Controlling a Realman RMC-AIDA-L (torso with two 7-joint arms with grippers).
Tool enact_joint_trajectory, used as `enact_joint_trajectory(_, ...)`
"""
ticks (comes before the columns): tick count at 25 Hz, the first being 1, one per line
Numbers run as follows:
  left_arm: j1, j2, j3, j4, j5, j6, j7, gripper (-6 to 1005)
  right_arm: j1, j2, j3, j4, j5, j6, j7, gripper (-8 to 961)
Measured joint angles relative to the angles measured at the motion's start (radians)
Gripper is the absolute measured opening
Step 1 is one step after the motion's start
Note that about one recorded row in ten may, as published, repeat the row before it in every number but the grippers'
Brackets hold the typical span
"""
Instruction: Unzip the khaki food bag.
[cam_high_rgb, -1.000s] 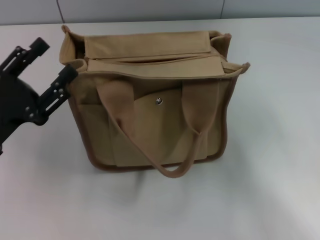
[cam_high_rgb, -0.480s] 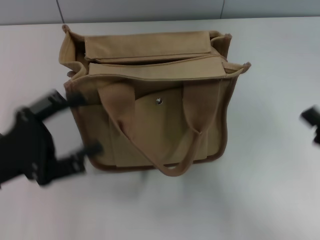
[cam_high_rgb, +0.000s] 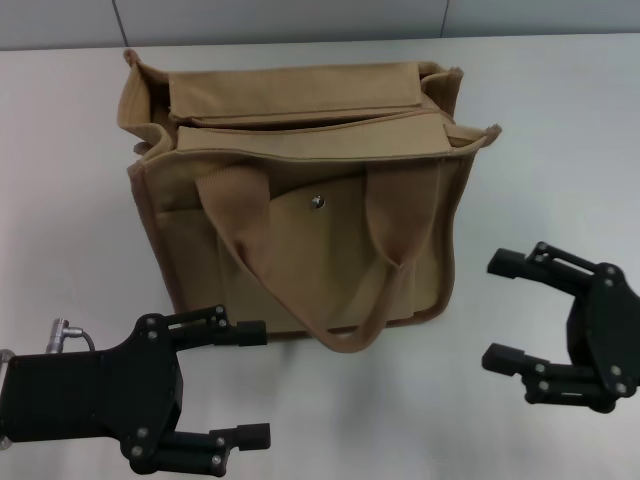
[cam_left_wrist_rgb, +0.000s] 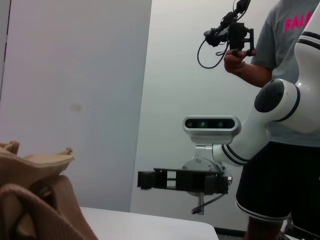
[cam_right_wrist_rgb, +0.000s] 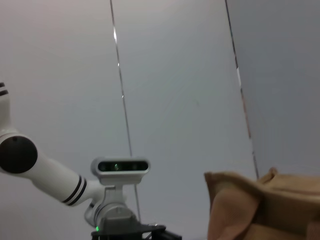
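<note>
Khaki food bag (cam_high_rgb: 300, 200) upright mid-tabletop (cam_high_rgb: 560, 150), zipper axis running left–right. Left end effector (cam_high_rgb: 250, 385) and right end effector (cam_high_rgb: 505, 310), both open, empty, flank its near corners; left sits nearer.

The head camera looks down on the bag (cam_high_rgb: 300, 200). Both wrist cameras sit low, facing sideways across the table, each catching its edge.
</note>
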Motion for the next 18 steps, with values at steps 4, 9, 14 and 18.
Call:
enact_joint_trajectory(4,0.004,-0.001,-0.003,0.002,-0.001,0.0,0.0,829,0.011,0.001,-0.029,0.0,0.0,0.013,0.012,848)
enact_joint_trajectory(9,0.005,0.001,-0.007,0.002,-0.002,0.0,-0.001,829,0.019,0.001,-0.04,-0.001,0.0,0.028,0.028,848)
enact_joint_trajectory(14,0.004,0.0,-0.017,0.002,-0.004,0.0,0.003,829,0.018,0.001,-0.041,-0.004,0.002,0.03,0.028,848)
enact_joint_trajectory(18,0.004,-0.001,-0.023,0.001,-0.004,0.001,0.005,829,0.018,0.001,-0.041,-0.006,0.005,0.03,0.029,848)
